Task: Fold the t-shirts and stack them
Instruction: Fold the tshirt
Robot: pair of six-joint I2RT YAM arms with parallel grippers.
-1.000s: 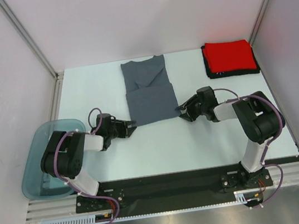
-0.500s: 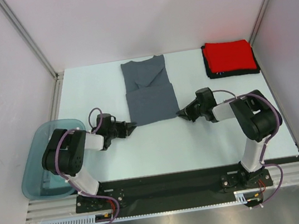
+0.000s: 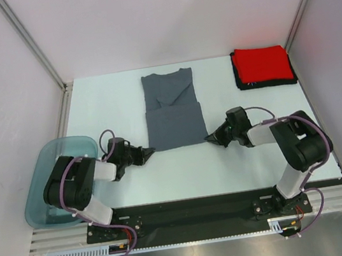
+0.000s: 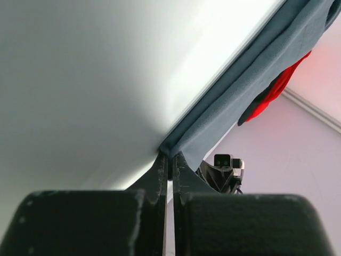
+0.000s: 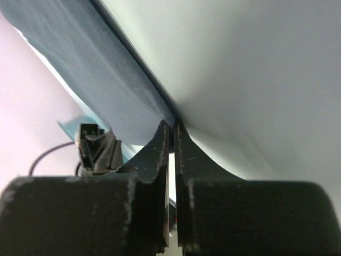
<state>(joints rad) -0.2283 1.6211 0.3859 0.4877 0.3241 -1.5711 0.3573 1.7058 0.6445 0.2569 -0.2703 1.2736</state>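
Note:
The slate blue-grey t-shirt [image 3: 172, 112] lies flat in the middle of the table, its lower half folded up over the upper half. My left gripper [image 3: 150, 150] is shut on its near-left corner, seen close in the left wrist view [image 4: 170, 156]. My right gripper [image 3: 210, 138] is shut on its near-right corner, seen close in the right wrist view [image 5: 174, 125]. Both grippers lie low on the table. The folded red t-shirt [image 3: 263, 64] rests on the folded black t-shirt [image 3: 241, 82] at the back right.
A translucent teal tub [image 3: 56, 177] sits at the table's left edge beside the left arm. White walls with metal posts close in the back and sides. The black base rail [image 3: 190, 212] runs along the near edge.
Both grippers have moved nearer to the arm bases, drawing the blue-grey shirt's near edge with them. The shirt now lies a little nearer and flatter.

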